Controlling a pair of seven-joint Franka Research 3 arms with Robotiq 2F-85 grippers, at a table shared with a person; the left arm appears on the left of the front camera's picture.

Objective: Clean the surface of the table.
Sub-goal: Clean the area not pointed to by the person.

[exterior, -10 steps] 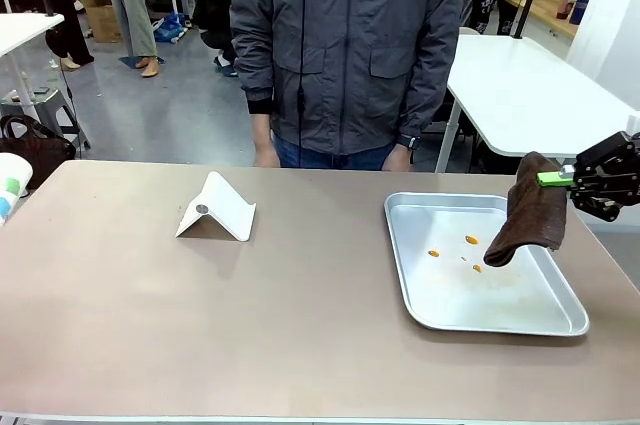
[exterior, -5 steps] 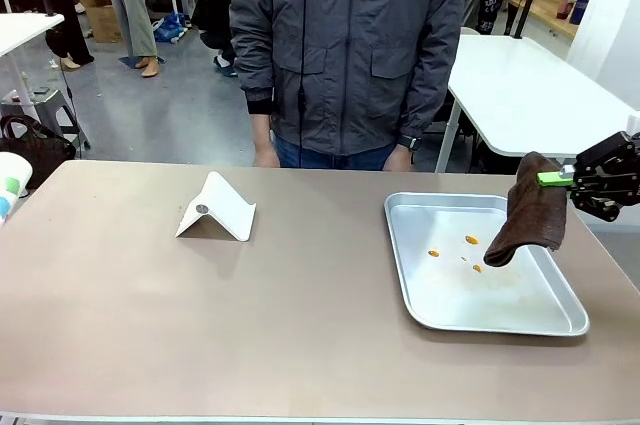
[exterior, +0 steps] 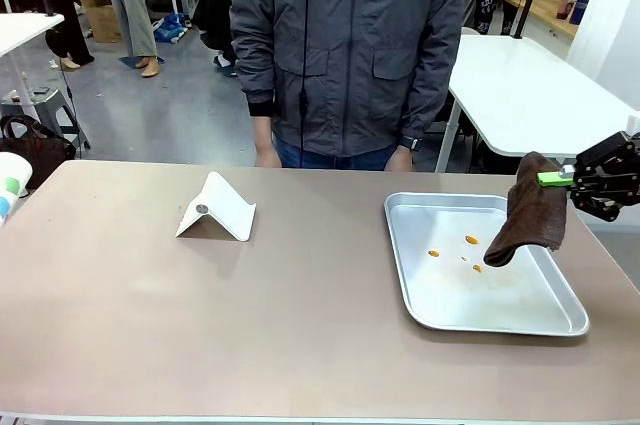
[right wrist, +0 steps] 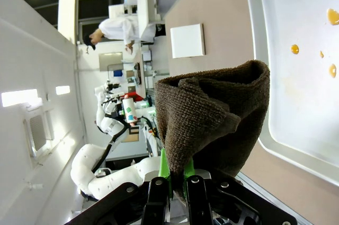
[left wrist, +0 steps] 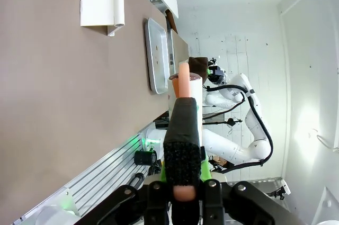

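Straight ahead, a tan counter [exterior: 250,325] carrying a white folded stand [exterior: 215,208] and, to the right, a metal tray [exterior: 400,265] dotted with orange spots [exterior: 471,240]. Right tool [exterior: 556,178] clenched on a brown cloth [exterior: 530,215] hanging at the tray's right rim. Grey floor and white tables [exterior: 530,85] behind a standing person [exterior: 345,45]. From the left wrist, left tool [left wrist: 183,100] clamped on a white container [left wrist: 195,84], counter stretching away alongside. From the right wrist, cloth bunched beside the tray's rim, white walls beyond.

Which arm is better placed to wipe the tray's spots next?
Right: its jaws hold the cloth over the tray's edge, near the spots; the left's jaws hold a container far off.
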